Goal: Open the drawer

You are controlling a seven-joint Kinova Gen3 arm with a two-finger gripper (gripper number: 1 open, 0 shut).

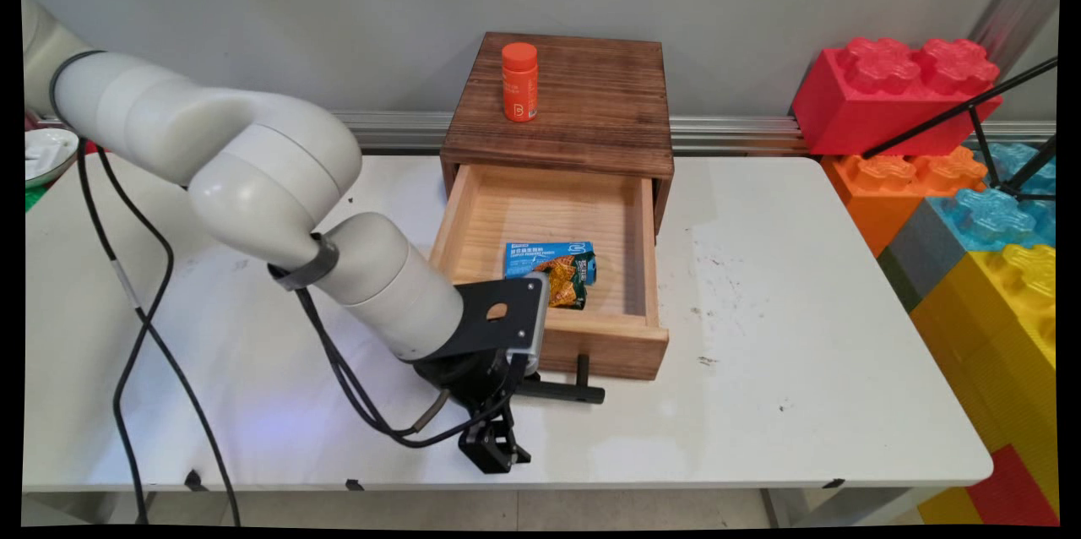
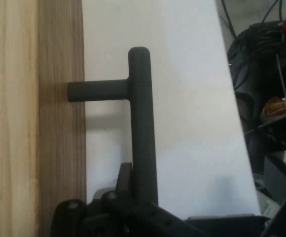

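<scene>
My jaws seem clamped on the black T-shaped metal handle (image 2: 142,128) of the open pale wooden drawer (image 1: 549,218), though my own linkage hides the contact.

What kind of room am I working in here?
Likely a robotics lab or test bench: a bare white table against a plain wall, giant toy blocks stacked at the side, and a tripod leg.

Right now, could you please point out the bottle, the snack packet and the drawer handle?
bottle (image 1: 519,87), main view, its label.
snack packet (image 1: 553,264), main view, its blue top.
handle (image 2: 142,123), hand view, its bar.
</scene>
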